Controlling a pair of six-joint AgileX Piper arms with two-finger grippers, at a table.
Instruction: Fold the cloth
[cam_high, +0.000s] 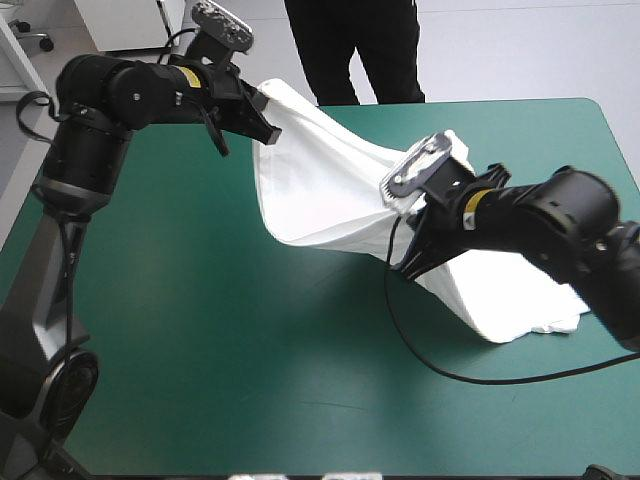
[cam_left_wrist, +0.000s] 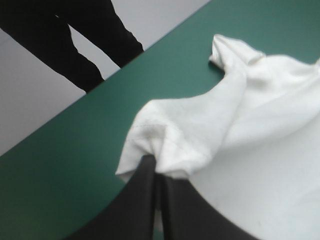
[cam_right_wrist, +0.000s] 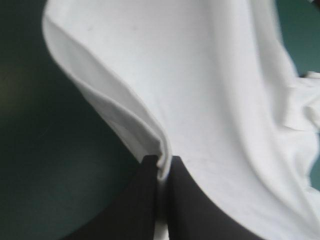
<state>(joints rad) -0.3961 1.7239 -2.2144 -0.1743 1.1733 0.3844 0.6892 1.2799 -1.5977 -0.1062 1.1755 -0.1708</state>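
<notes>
The T-shirt (cam_high: 320, 180), a white short-sleeved cloth garment, hangs lifted over the table's teal-green cover (cam_high: 200, 320), one end trailing on it near the table's right edge. The left black fin-fingered gripper (cam_left_wrist: 157, 170), all but closed, pinches a bunched corner by the table's far edge; the right gripper (cam_right_wrist: 162, 167) clamps a doubled edge above the table's middle. Stretched so, the T-shirt seems readied for laying a fold.

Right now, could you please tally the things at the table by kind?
T-shirt: 1
Claws, left claw and right claw, each shut on the T-shirt: 2
Table: 1
Total: 4
</notes>
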